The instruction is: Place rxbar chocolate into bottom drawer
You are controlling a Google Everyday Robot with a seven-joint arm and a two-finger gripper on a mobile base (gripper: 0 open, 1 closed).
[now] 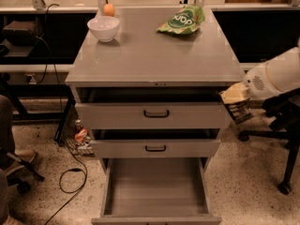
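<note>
Gripper (237,105) just right of cabinet (154,60), at its top front corner, pinched shut on black bar (241,112). Bottom drawer (154,186) of cabinet pulled wide open.

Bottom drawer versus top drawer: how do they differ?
The bottom drawer is pulled far out, showing its grey floor; the top drawer is open only slightly. The top drawer's black handle shows; the bottom drawer's front is cut off by the picture's edge. The gripper sits beside the top drawer's right end, well above the bottom drawer. Both are grey.
</note>
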